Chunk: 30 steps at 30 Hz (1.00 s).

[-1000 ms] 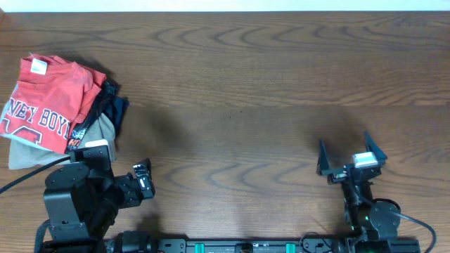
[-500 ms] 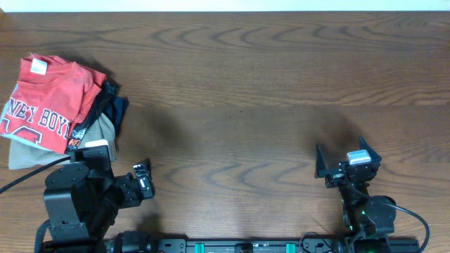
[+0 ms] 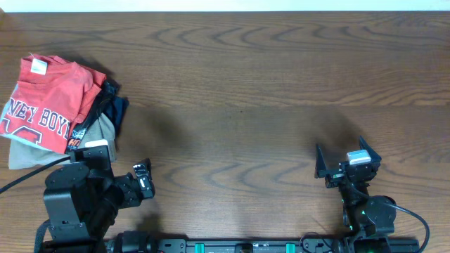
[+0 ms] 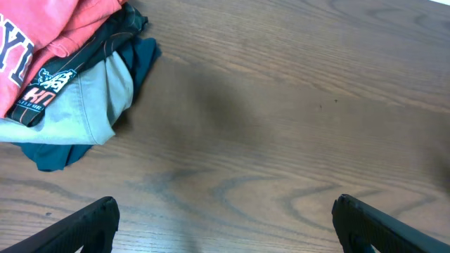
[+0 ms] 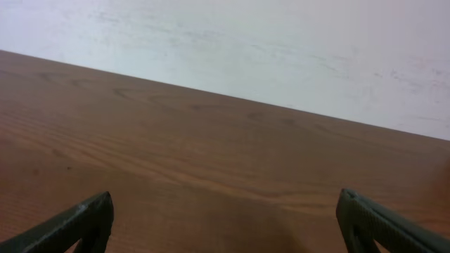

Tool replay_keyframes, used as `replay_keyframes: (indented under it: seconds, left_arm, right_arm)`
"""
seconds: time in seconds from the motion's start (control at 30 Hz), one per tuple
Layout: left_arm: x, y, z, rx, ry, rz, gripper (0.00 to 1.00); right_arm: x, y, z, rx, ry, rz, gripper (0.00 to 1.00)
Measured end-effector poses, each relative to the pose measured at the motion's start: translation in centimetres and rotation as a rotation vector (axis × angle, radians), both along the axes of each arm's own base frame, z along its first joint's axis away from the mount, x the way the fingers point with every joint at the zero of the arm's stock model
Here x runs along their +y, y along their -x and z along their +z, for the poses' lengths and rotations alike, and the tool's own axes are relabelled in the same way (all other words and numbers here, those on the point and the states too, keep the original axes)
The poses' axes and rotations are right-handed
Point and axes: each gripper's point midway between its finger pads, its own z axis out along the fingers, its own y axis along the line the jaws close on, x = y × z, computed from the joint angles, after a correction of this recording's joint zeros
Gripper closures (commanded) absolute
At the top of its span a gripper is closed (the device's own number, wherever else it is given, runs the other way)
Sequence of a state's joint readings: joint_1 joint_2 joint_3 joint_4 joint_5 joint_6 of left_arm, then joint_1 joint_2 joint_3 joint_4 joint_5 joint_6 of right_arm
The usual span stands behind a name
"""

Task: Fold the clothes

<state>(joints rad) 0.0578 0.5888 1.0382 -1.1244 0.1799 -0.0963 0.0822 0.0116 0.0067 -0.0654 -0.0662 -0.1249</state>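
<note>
Left tool [image 4: 225,214] and right tool [image 5: 223,211], both released, empty, only the right one well apart from red-orange T-shirt [image 3: 46,95].

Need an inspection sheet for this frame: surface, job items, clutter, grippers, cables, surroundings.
Surface: wooden table, brown grain, no spills seen.
Job's things: red-orange T-shirt on top of a pile at the far-left corner, bunched rather than spread flat, white lettering up, neck tag showing.
Clutter: under the shirt, a black garment, a light blue-grey garment and a dark teal garment.
Grippers: left gripper open, holding nothing, near the pile; right gripper open, holding nothing, over bare wood.
Cables: black cable running from the left edge to the left arm.
Surroundings: pale wall beyond the table's far edge.
</note>
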Motion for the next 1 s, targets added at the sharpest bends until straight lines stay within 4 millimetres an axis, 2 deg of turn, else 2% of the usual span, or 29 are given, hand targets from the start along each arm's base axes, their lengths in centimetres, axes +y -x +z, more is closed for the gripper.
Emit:
replay_keyframes:
  seconds: [0.57,0.87,1.0]
  left_arm:
    - [0.0,0.1,0.1,-0.008,0.000,0.000,0.02]
    - [0.7,1.4,1.1,-0.093,-0.040,0.027,0.02]
    - [0.9,0.9,0.0,-0.150,-0.066,0.026,0.02]
  right_arm:
    - [0.0,0.0,0.0,0.000,0.000,0.000,0.01]
    - [0.0,0.0,0.0,0.000,0.000,0.000,0.01]
    - [0.0,0.0,0.0,0.000,0.000,0.000,0.01]
